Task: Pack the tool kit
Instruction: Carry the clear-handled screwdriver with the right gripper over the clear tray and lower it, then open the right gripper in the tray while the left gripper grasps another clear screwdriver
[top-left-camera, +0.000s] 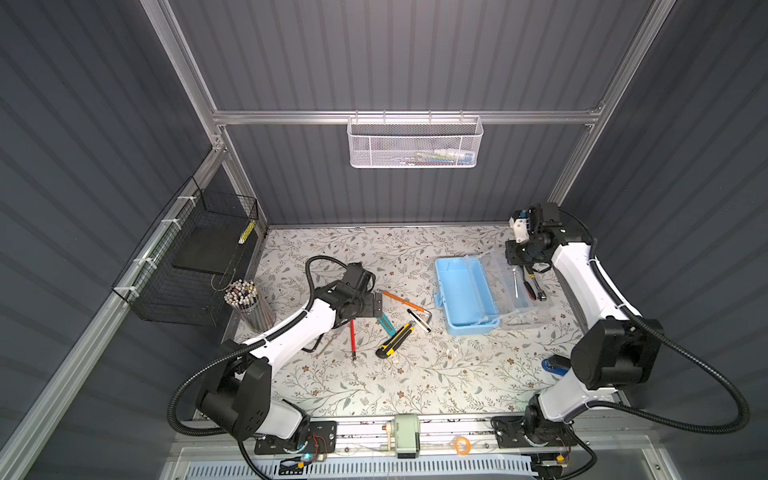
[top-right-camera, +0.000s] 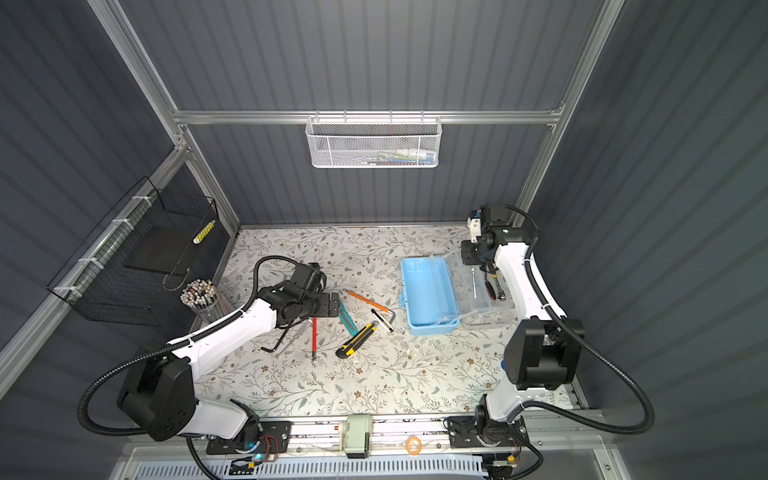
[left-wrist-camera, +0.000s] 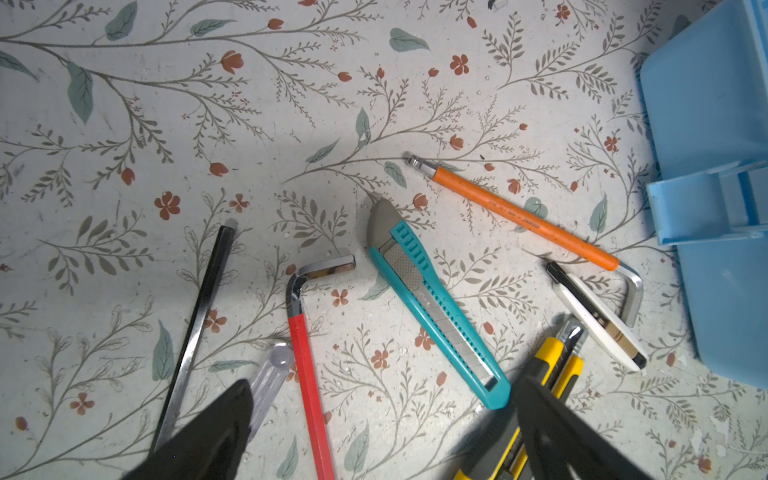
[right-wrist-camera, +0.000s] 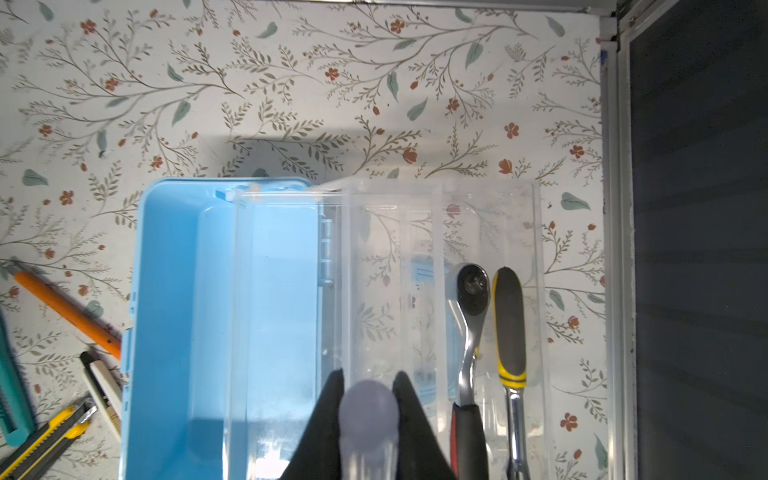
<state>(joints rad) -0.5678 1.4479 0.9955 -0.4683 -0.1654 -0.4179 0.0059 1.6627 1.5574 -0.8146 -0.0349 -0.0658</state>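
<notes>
The matte floral table (top-left-camera: 415, 374) bears the box (top-left-camera: 465, 295), a smooth light-blue plastic rectangle open at right, its clear lid (right-wrist-camera: 415, 232) folded out beside it, holding two chrome ratchets (right-wrist-camera: 469, 316). Over the lid the right gripper (right-wrist-camera: 370, 374) pinches a translucent-handled screwdriver (right-wrist-camera: 368, 411). The left gripper (left-wrist-camera: 384, 384), fingers wide apart, hangs above loose knives (left-wrist-camera: 432, 307) and hex keys (left-wrist-camera: 309, 374)

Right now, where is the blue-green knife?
In both top views the blue-green knife lies on the flowery table, left of the middle, between the red hex key and the yellow knife.
</notes>
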